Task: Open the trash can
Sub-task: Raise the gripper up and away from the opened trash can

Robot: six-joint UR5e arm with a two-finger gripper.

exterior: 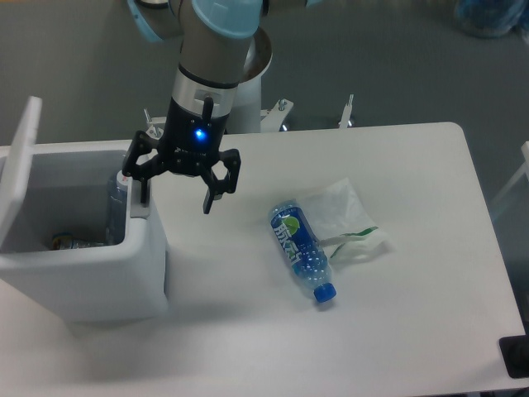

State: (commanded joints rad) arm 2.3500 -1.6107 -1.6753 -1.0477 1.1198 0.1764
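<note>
The trash can (99,273) is a large boxy white bin at the table's left. Its flat lid (21,161) stands raised at the far left, so the inside shows, with a clear bottle (114,207) against the right wall and some litter at the bottom. My gripper (178,194) hangs over the bin's right rim with black fingers spread apart and nothing between them. The left finger (142,186) is at the rim's right edge. The right finger (216,192) is over the table.
A blue-labelled plastic bottle (301,251) lies on its side on the white table (413,331), right of the gripper. A clear plastic bag (343,219) lies beside it. The robot's base (256,107) stands behind the table's back edge.
</note>
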